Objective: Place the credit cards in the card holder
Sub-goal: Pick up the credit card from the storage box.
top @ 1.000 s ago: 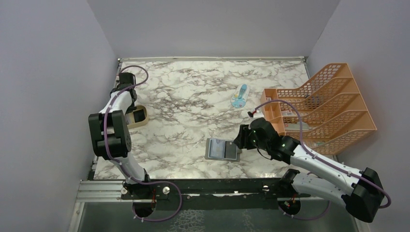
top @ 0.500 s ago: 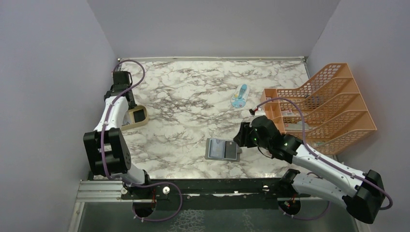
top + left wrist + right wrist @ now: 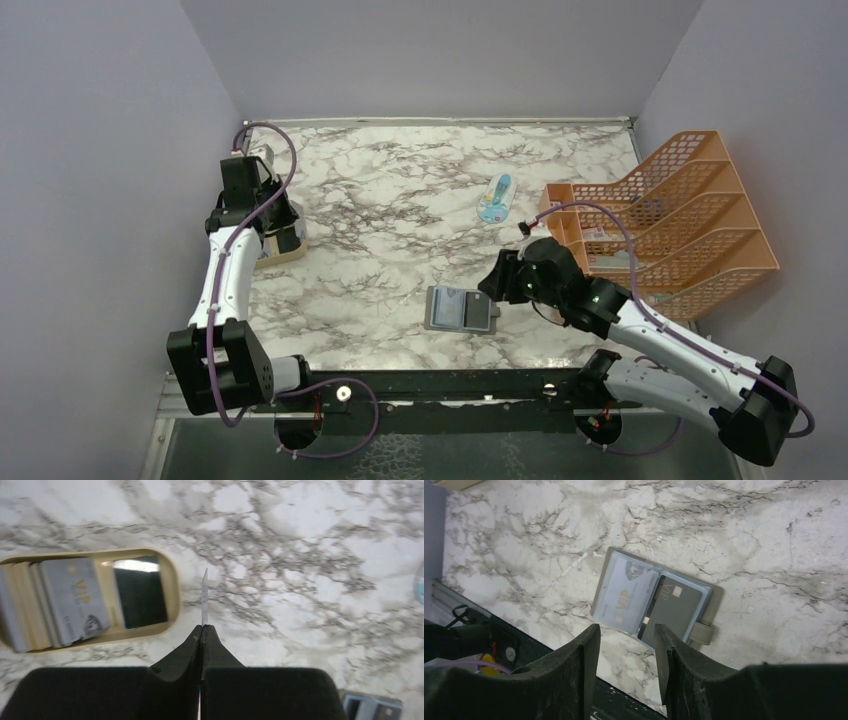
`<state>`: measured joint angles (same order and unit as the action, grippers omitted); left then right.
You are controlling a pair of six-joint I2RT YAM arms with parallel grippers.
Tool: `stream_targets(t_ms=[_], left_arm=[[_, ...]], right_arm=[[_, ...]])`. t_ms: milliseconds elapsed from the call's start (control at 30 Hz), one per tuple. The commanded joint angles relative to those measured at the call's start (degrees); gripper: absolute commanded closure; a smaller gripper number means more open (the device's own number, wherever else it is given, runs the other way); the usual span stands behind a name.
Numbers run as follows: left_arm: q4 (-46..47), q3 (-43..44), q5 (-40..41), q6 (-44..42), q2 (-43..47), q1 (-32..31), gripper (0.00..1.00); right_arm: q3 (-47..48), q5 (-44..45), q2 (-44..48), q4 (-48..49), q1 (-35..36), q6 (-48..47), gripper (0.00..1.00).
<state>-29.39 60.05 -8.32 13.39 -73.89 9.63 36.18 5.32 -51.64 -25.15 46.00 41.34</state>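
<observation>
Left end effector (image 3: 202, 627) has clamped one credit card (image 3: 204, 596) — and lifted it off the tray (image 3: 174, 582).

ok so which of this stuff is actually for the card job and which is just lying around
for the job: held card; left end effector; stacked cards; open card holder; tan tray
just lying about: orange file rack; blue-and-white packet

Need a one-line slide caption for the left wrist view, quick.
Left end effector pinches one credit card edge-on over the marble table, near the tan tray holding more cards.
</observation>
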Motion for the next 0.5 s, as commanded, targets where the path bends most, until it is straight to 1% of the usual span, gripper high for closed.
stream_targets(t_ms=[0, 100, 167, 233, 333, 467], left_arm=[[4.44, -1.35, -18.68, 4.22, 2.87, 0.13, 1.00], [6.07, -2.32, -24.29, 6.56, 4.69, 0.00, 1.00], [6.56, -2.89, -26.22, 7.36, 5.73, -0.76, 1.00], [7.07, -3.44, -28.46, 8.03, 6.50, -1.89, 1.00], [10.29, -5.40, -33.51, 10.93, 7.44, -3.94, 1.00], [13.89, -7.50, -36.27, 15.10, 9.07, -8.51, 1.00]], right_arm=[[0.04, -4.41, 1.82, 6.05, 0.06, 1.97, 0.56], [0.80, -6.98, 1.25, 7.95, 0.06, 2.78, 0.57], [1.96, -8.42, 0.72, 7.69, 0.06, 3.93, 0.57], [2.19, -10.17, 0.81, 9.76, 0.05, 4.30, 0.58], [1.72, -11.65, 1.32, 13.83, 0.10, 4.34, 0.58], [3.39, -10.62, -0.17, 15.27, 0.06, 4.78, 0.58]])
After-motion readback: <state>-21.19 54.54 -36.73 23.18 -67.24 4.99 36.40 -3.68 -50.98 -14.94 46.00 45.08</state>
